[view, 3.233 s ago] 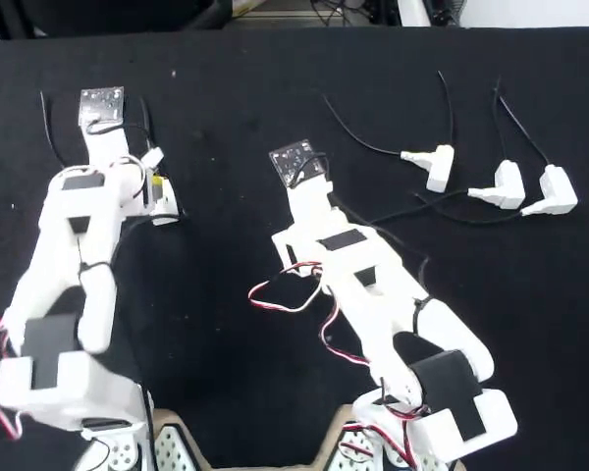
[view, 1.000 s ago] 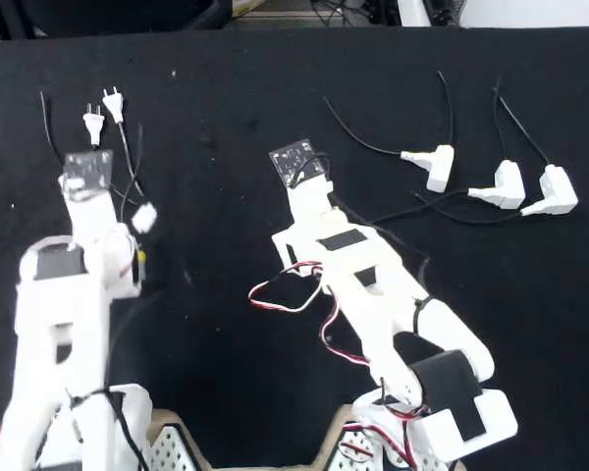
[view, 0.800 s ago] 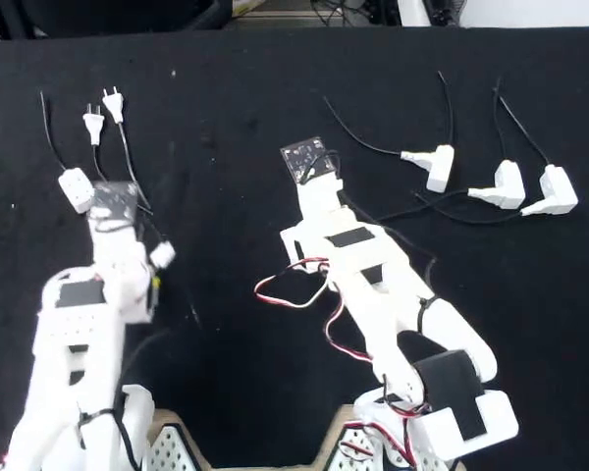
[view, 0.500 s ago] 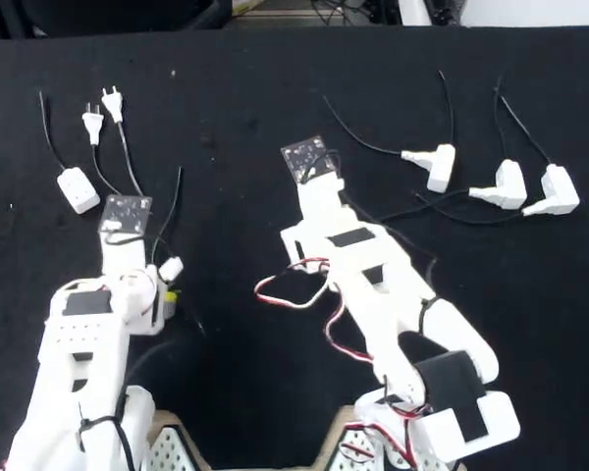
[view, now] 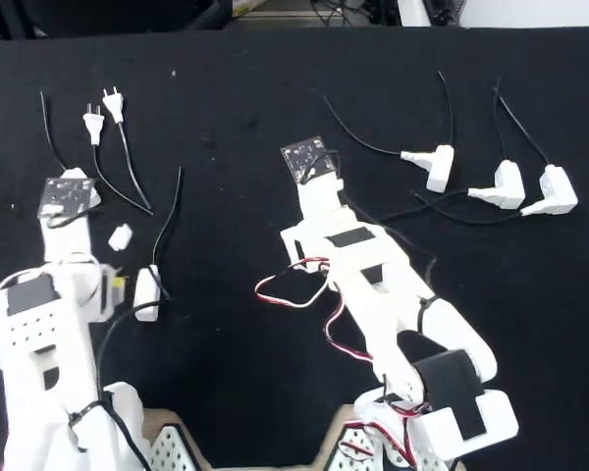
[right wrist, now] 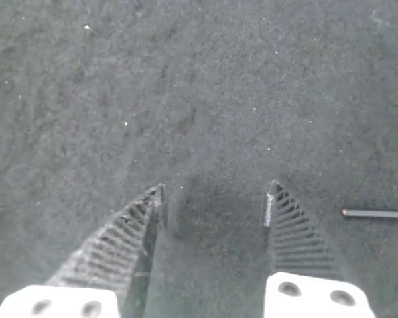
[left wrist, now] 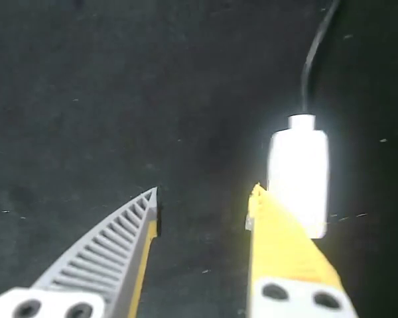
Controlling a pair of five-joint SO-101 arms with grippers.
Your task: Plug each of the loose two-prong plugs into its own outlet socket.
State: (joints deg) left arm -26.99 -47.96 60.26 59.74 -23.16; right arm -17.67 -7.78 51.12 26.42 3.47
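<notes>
A small white two-prong plug point(view: 93, 123) on a thin black lead is lying at the far left of the black cloth-covered table point(view: 236, 88). A second white two-prong plug point(view: 111, 98) is lying just beside it. Both are pointing their prongs toward the far edge, with long axes running away from the robot and leads trailing back toward the left arm.

Nearer that arm, a white rectangular outlet socket point(left wrist: 298, 165) is lying with its long axis along the line of the fingers, its black lead leaving from the far end. A row of three white angled outlet blocks point(view: 506, 183) with black leads is sitting well apart at the far right.

Bare cloth is stretching wide between the plugs and that row, while the plugs and the rectangular socket are sitting near the cloth's left edge.

The left gripper point(left wrist: 204, 193) is hanging with its jaws spread and nothing between them. Its yellow finger point(left wrist: 278, 252) is overlapping the socket's near corner — touching or just above, I cannot tell. The right gripper point(right wrist: 217, 187) is likewise gaping over bare cloth, gripping nothing, with the end of a thin black lead point(right wrist: 378, 214) lying off to one side.

A white oblong piece point(view: 147, 291) with a black lead is lying against the left arm — loose or attached, I cannot tell.
</notes>
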